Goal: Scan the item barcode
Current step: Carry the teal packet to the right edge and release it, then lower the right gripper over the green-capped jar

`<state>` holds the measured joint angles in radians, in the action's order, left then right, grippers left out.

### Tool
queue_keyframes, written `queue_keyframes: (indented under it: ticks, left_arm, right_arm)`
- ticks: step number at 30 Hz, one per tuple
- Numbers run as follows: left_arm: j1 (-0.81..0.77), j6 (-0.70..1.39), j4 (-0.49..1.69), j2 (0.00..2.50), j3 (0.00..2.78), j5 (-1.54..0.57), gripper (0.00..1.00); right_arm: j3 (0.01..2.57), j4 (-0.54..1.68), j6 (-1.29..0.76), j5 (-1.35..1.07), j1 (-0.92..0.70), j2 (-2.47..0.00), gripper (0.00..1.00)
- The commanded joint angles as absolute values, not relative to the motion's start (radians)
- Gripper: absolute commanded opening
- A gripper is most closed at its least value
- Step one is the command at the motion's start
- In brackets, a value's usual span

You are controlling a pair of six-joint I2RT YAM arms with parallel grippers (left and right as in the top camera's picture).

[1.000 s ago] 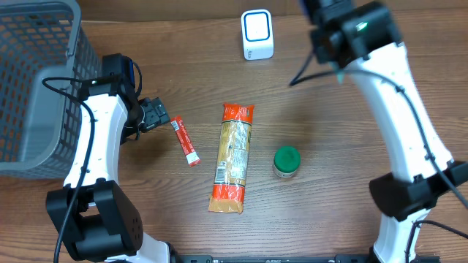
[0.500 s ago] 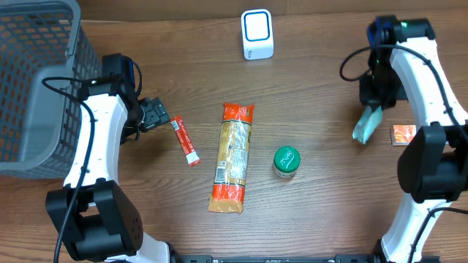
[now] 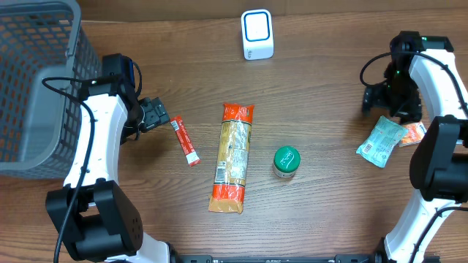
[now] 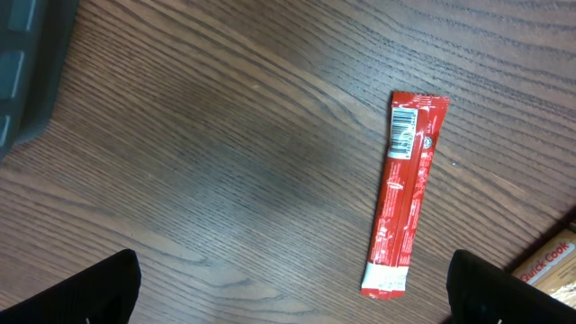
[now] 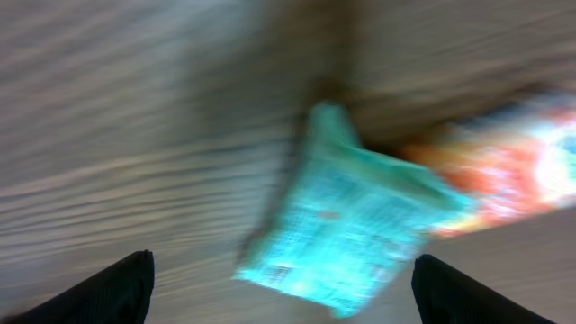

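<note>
My right pincer [image 5: 288, 286] stands wide: in its wrist view the two dark fingertips [image 5: 108, 286] sit at the lower corners of the frame, far apart, with nothing between them. The crinkled teal plastic packet [image 3: 380, 141] lies flat on the wooden worktop [image 3: 329, 212] at the right edge of the overhead frame, just below that pincer and apart from it. Its upper right corner touches a small orange packet [image 3: 414, 132]. The wrist picture is smeared, so I cannot read the print on the teal packet.

My left pincer [image 3: 159, 115] is wide too, and empty, at the left of the overhead frame. The slim red stick sachet [image 4: 405, 207] lies just beside it, slanting, with a white barcode panel at its upper end.

The white box-shaped scanner with a blue-edged window [image 3: 257, 34] stands at the top centre, well apart from both pincers. In the middle lies a long orange-ended bag of pasta [image 3: 234, 157], with a small green-lidded jar [image 3: 287, 161] upright near its right side. A grey mesh plastic basket [image 3: 44, 73] fills the upper left corner.
</note>
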<state>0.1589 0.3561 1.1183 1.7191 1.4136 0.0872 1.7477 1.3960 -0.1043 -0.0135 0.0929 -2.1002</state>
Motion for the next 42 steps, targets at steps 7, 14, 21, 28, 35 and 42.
queue_keyframes:
  ticks: [7, 14, 21, 28, 35, 42]
  left_arm:
    - [0.160, 0.348, 1.117, 1.708, 1.424, 0.093, 1.00]
    - [0.160, 0.348, 1.117, 1.708, 1.424, 0.093, 1.00]
    - [0.160, 0.348, 1.117, 1.708, 1.424, 0.093, 1.00]
    - [0.160, 0.348, 1.117, 1.708, 1.424, 0.093, 1.00]
    - [0.160, 0.348, 1.117, 1.708, 1.424, 0.093, 1.00]
    - [0.160, 0.348, 1.117, 1.708, 1.424, 0.093, 1.00]
  right_arm:
    - [1.747, 1.458, -0.061, -0.490, 0.051, -2.085, 0.82]
    - [1.747, 1.490, -0.014, -0.531, -0.049, -1.995, 0.68]
    - [1.747, 1.496, -0.272, -0.213, -0.207, -1.823, 0.74]
    - [1.747, 1.486, -0.509, 0.130, -0.407, -1.737, 0.93]
    - [1.700, 1.398, -0.532, 0.024, -0.450, -1.745, 1.00]
    - [1.582, 1.344, -0.532, -0.014, -0.451, -1.745, 1.00]
